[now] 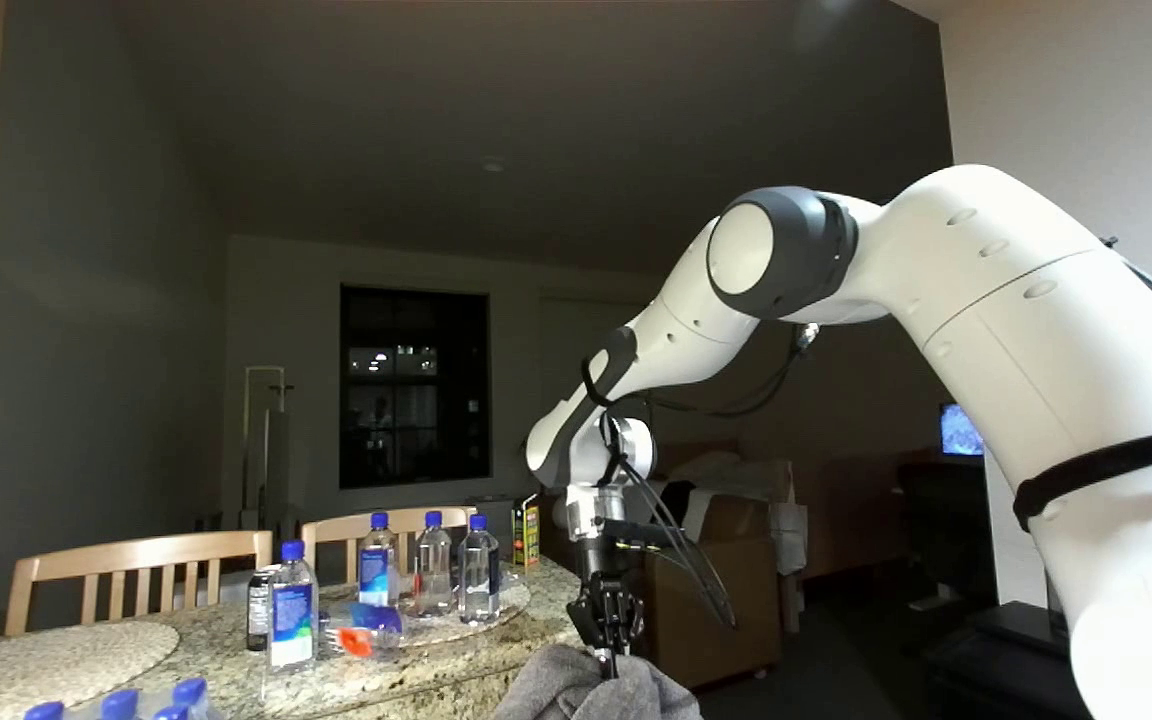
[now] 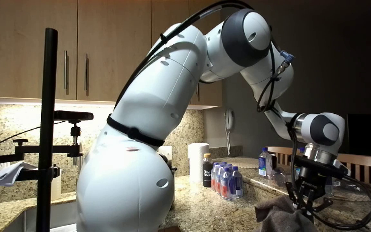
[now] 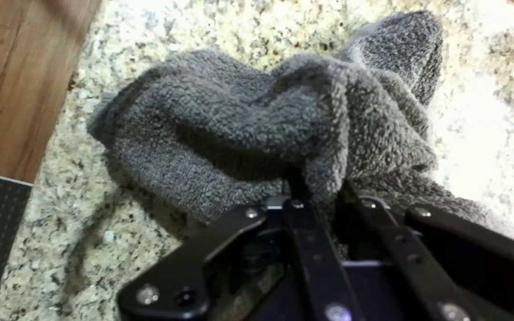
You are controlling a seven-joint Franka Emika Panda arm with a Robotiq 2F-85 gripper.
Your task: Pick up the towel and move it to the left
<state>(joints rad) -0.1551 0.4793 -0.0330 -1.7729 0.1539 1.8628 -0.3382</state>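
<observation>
A crumpled grey towel (image 3: 221,111) lies bunched over the speckled stone counter (image 3: 51,249) in the wrist view. It also shows at the bottom edge of both exterior views (image 1: 548,690) (image 2: 283,220), where its lower part is cut off. My gripper (image 3: 321,185) points down at the towel, and a fold of it is pinched between the two fingers. The fingertips are partly hidden in the cloth. The gripper also shows in both exterior views (image 1: 608,662) (image 2: 303,210), its fingers sunk into the top of the towel. I cannot tell whether the towel's underside touches the counter.
Several water bottles (image 1: 292,615) and a dark can (image 1: 258,610) stand on the raised counter. A group of bottles (image 2: 226,182), a dark bottle (image 2: 207,172) and a paper roll (image 2: 198,164) stand on the lower counter. Wooden floor (image 3: 20,80) shows past the counter edge.
</observation>
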